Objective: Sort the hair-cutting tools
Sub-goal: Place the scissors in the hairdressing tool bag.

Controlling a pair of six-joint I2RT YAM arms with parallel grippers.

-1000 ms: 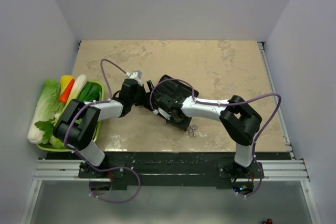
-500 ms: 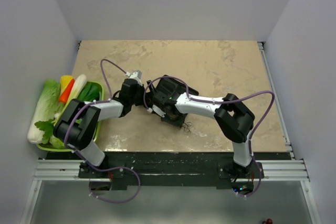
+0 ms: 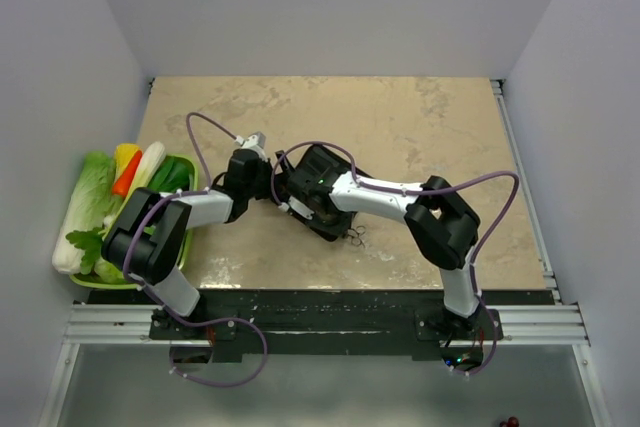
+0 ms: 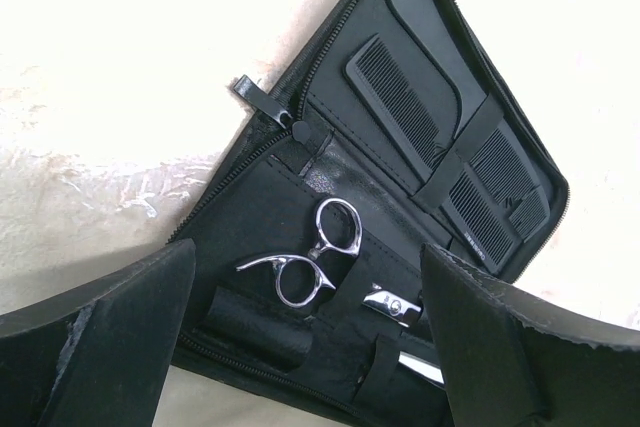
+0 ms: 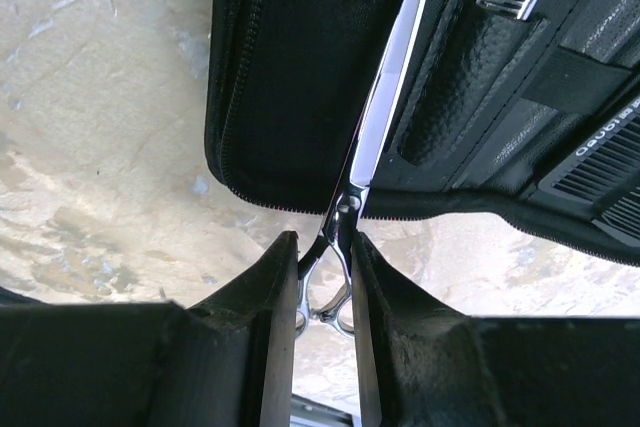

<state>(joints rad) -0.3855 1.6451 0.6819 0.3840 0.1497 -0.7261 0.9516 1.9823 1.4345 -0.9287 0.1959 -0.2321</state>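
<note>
A beige, marbled table sits between plain white walls. An open black case lies near its middle, and both arms reach in toward it. At the table's left edge a green tray holds vegetables.

The right gripper is pinched onto the silver scissors. Its two fingers press on either side just below the pivot, with the ring handles sitting back between them. The closed blades point out past the fingertips, across the case's zipped edge and over its black lining. I cannot tell whether they touch the fabric.

The left gripper hangs over the case with its fingers spread wide, holding nothing. Seen from its wrist, the second scissors lie in the gap between those fingers, apart from both. They are tucked into the case's near panel with rings exposed and blades hidden in a sleeve. On the far panel a black comb sits under a diagonal strap. More comb teeth show beyond the strap, but I cannot tell if that is another comb.
</note>
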